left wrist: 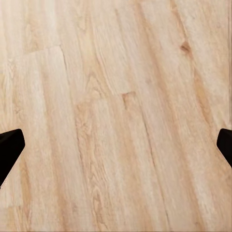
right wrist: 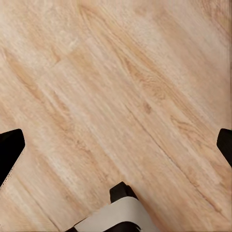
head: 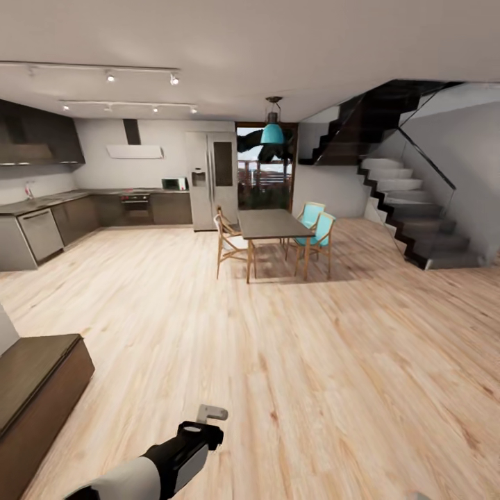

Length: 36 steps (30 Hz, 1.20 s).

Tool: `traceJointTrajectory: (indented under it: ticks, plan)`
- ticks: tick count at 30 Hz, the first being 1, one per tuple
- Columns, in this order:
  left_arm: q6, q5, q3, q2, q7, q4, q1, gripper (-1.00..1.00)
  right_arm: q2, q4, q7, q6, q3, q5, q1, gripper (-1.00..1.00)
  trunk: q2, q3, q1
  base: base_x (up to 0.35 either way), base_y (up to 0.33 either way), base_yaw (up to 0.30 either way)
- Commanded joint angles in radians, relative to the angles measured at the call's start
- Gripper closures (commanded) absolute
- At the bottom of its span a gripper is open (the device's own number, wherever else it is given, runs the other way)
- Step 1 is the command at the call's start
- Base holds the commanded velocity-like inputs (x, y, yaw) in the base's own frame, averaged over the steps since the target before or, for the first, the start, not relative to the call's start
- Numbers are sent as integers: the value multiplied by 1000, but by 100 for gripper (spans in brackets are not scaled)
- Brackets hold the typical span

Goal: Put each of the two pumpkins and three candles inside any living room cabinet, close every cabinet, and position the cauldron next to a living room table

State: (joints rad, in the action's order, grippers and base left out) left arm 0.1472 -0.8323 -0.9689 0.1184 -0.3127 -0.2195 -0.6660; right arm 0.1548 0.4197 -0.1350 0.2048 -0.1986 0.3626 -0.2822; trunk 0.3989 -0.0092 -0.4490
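Note:
The pumpkins, the candles and the cauldron are out of view. One end of the low dark brown cabinet (head: pixel 38 385) shows at the lower left of the head view; its drawer fronts face away, so I cannot tell how they stand. My left arm reaches in from the bottom edge, with the left gripper (head: pixel 210 417) hanging over bare wood floor, right of the cabinet. In the left wrist view the left gripper (left wrist: pixel 116 145) is open, its black fingertips (left wrist: pixel 9 147) far apart over floorboards. The right gripper (right wrist: pixel 116 145) is open too, holding nothing above the floor.
A dark dining table (head: pixel 271 223) with wooden and teal chairs stands mid-room under a teal pendant lamp. Behind it are a steel fridge (head: pixel 212 180) and kitchen counters (head: pixel 42 229) along the left. A dark staircase (head: pixel 417 222) rises at the right. Wide wood floor lies between.

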Motion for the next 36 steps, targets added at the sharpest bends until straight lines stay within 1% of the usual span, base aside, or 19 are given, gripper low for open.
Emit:
traceJointTrajectory:
  ticks: [1,6,21,26,36]
  plan:
    - [-3,-7,-8,-1,-7,1,0,-100,-1,2,-5,4,0,10,0,-100,1,-1,-1,319,-29,-257]
    - [-15,-7,-8,-1,-7,5,6,-100,-3,2,-5,3,1,6,0,-100,1,-1,-1,329,-10,-104]
    - [-17,-7,-7,-2,-8,6,13,-100,-8,2,-5,0,1,1,0,-100,1,-1,-1,337,-1,-13]
    - [-17,-7,-7,-2,-8,6,14,-100,-8,2,-5,-1,1,1,0,-100,1,3,-1,338,0,-165]
    - [-17,-6,-7,-2,-8,6,14,-100,-9,2,-5,-1,1,1,0,-100,1,8,-1,338,0,-254]
